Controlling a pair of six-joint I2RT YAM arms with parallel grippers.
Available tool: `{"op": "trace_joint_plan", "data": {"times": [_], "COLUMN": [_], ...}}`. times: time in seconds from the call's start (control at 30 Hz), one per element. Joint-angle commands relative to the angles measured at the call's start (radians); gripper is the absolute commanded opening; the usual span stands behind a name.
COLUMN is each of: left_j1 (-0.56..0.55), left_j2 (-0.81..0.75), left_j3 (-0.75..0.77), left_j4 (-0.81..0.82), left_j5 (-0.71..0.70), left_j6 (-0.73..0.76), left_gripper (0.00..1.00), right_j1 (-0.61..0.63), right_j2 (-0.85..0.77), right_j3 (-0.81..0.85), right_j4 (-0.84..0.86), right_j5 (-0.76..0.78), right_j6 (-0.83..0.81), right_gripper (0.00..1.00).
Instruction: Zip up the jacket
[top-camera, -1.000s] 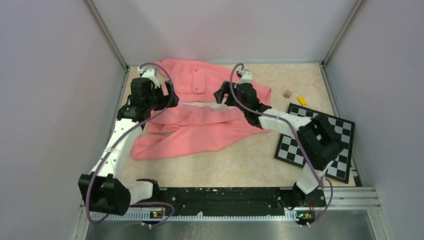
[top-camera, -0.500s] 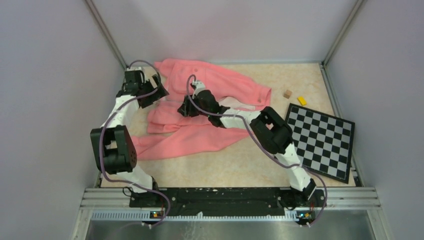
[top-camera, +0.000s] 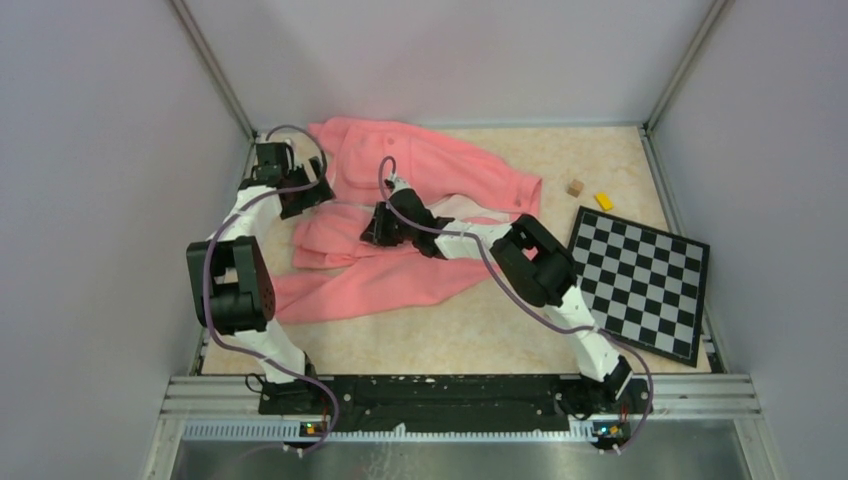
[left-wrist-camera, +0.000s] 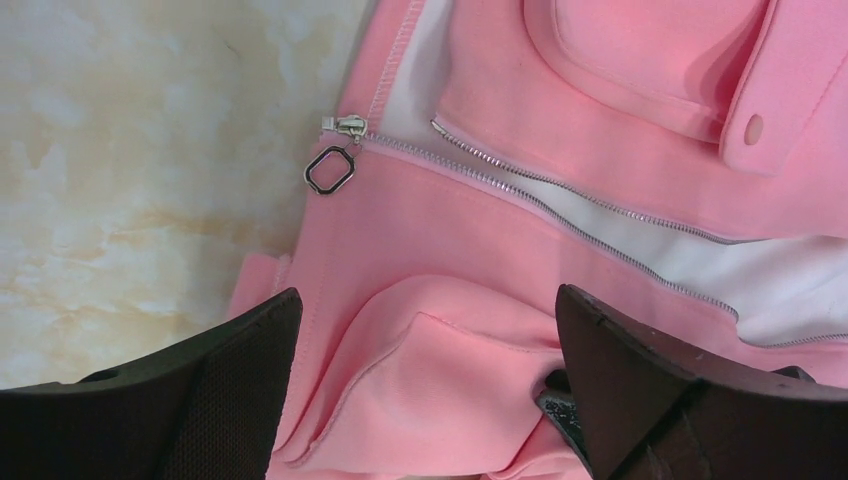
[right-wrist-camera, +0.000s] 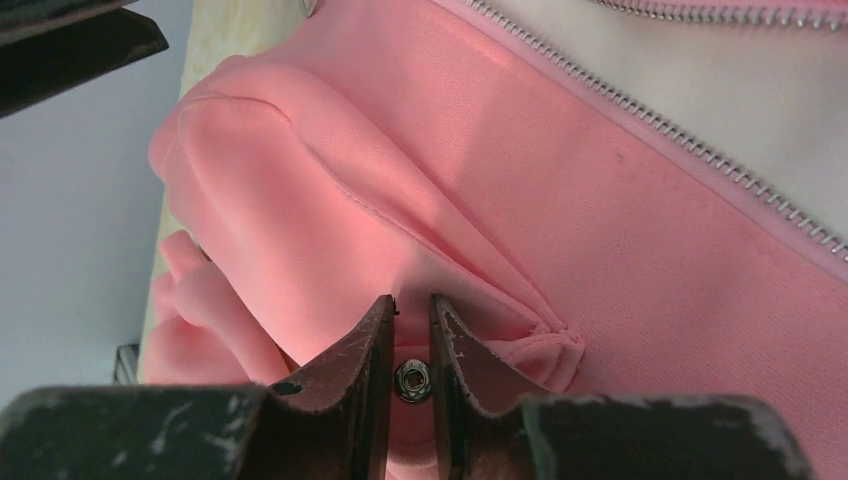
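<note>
One jacket (top-camera: 400, 215) lies crumpled on the tabletop (top-camera: 470, 320), spread from the far edge near the far-left corner down toward the middle, with one sleeve trailing toward the left edge. Its front is open: two rows of zipper teeth run apart over the paler lining, and the single slider (left-wrist-camera: 345, 127) with its ring pull (left-wrist-camera: 330, 170) sits at the hem end, just beside bare tabletop. One pocket flap (left-wrist-camera: 650, 60) shows one button (left-wrist-camera: 754, 128). Of the two tools, the left tool (left-wrist-camera: 428, 300) hangs over the jacket near the left edge with its fingers spread wide and nothing between them. The right tool (right-wrist-camera: 410, 305) is at the jacket's middle, its fingers drawn almost together with only a slim gap, and it appears to pinch a fold of the fleece at the tips. One checkerboard (top-camera: 640, 280) lies by the right edge. Two small blocks, one brown (top-camera: 575, 187) and one yellow (top-camera: 604, 201), sit near the far-right corner, apart from the jacket.
</note>
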Motion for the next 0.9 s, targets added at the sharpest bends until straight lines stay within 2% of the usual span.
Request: {"op": "trace_joint_plan", "data": {"times": [0.0,0.17,0.27,0.37,0.47,0.57,0.6,0.73,0.87], "left_j1": [0.006,0.005,0.005,0.005,0.005,0.005,0.006,0.007,0.008], "left_j2": [0.033,0.076,0.064,0.049,0.039,0.015,0.01,0.033,0.116], "left_j3": [0.024,0.025,-0.004,-0.015,-0.017,-0.025,-0.026,0.004,0.119], "left_j4": [0.031,0.008,0.028,0.036,0.036,0.052,0.057,0.048,-0.022], "left_j5": [0.027,0.098,0.112,0.104,0.11,0.119,0.115,0.112,0.118], "left_j6": [0.041,0.011,0.005,0.008,0.007,0.011,0.012,-0.001,-0.03], "left_gripper": [0.98,0.94,0.93,0.94,0.94,0.96,0.98,0.99,0.99], "right_j1": [0.048,0.124,0.163,0.172,0.156,0.126,0.108,0.032,-0.042], "right_j2": [0.003,-0.023,-0.065,-0.132,-0.228,-0.318,-0.339,-0.371,-0.322], "right_j3": [-0.077,-0.154,-0.244,-0.285,-0.302,-0.33,-0.337,-0.36,-0.277], "right_j4": [-0.032,0.057,0.214,0.283,0.281,0.254,0.249,0.241,0.105], "right_j5": [-0.024,0.06,0.098,0.117,0.123,0.164,0.165,0.076,0.042], "right_j6": [0.163,0.258,0.295,0.202,0.009,-0.173,-0.215,-0.307,-0.351], "right_gripper": [0.17,0.14,0.14,0.16,0.2,0.37,0.39,0.45,0.45]}}
